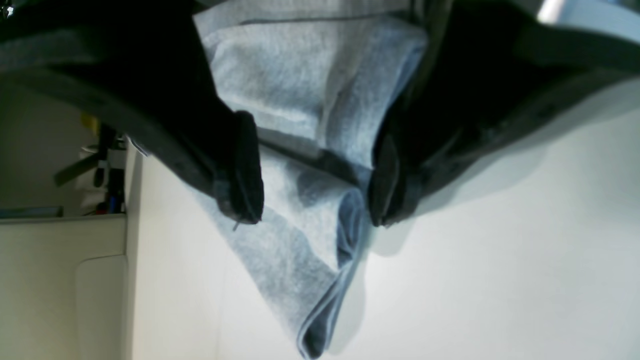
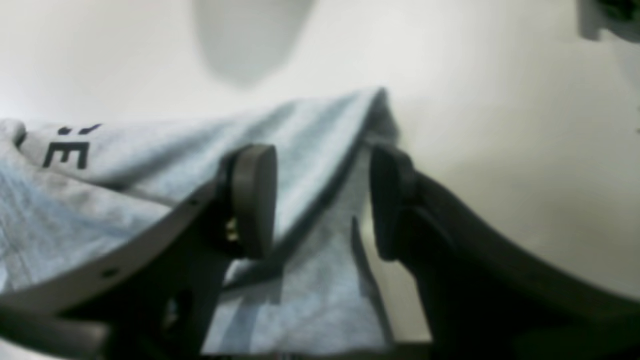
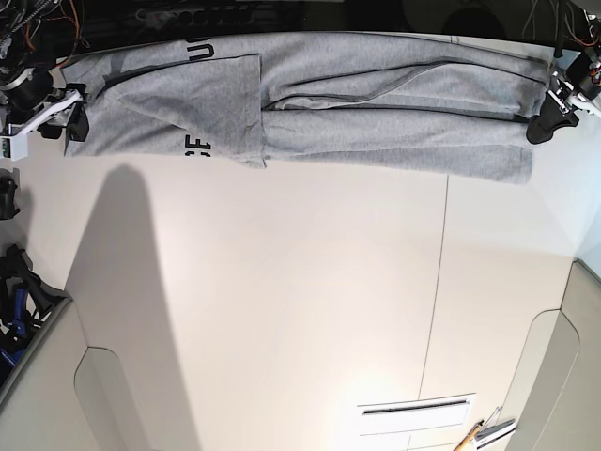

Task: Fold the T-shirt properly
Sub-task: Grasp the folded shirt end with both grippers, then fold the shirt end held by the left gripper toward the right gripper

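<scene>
Left end effector (image 1: 315, 185) stands spread, its pads astride a bunched corner of the T-shirt (image 3: 310, 113) without pinching it. Right end effector (image 2: 322, 200) is likewise spread over a raised fold at the opposite end. The T-shirt lies stretched in a long band along the far edge of the bench (image 3: 282, 310), one arm at each end. Judged step: both ends are being addressed before a further fold. The next move calls for closing on all cloth layers together. Readable print is partial: "E" in the right wrist view; "U" and "F" in the base view.
</scene>
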Controlling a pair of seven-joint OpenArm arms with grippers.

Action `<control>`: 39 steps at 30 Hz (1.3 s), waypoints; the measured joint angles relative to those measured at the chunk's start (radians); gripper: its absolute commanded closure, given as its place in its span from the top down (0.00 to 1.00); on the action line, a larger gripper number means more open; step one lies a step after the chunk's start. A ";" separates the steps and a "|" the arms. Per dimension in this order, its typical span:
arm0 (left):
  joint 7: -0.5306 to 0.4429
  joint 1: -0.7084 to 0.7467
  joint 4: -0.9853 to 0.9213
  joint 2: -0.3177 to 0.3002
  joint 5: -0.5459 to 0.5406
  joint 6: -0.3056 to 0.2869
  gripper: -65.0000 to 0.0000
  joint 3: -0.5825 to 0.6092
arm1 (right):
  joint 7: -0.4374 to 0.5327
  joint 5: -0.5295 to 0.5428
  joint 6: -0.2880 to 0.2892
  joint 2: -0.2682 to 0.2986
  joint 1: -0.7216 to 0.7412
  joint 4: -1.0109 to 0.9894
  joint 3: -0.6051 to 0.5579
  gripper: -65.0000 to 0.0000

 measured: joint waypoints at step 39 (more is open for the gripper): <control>0.244 0.022 0.623 0.149 -0.104 0.032 0.00 0.238 | -0.001 0.005 -0.004 0.028 -0.005 0.000 0.032 0.46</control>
